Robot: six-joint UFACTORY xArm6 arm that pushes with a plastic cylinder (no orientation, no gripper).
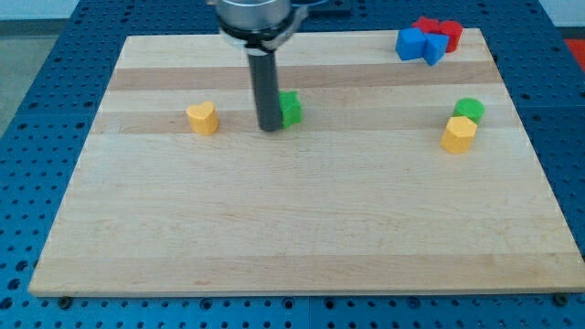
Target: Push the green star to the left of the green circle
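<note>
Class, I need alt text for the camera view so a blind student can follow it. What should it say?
My tip sits against the left side of the green star on a wooden board. The green circle is far right beside a yellow block; a yellow heart lies left, blue and red blocks top right.

Wooden board [302, 228] carries scattered yellow, green, blue, red blocks.

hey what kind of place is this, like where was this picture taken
Probably a robotics lab bench. A wooden board lies on a blue perforated table, small coloured blocks like the green star are scattered on it, and my tip rests beside that star.
</note>
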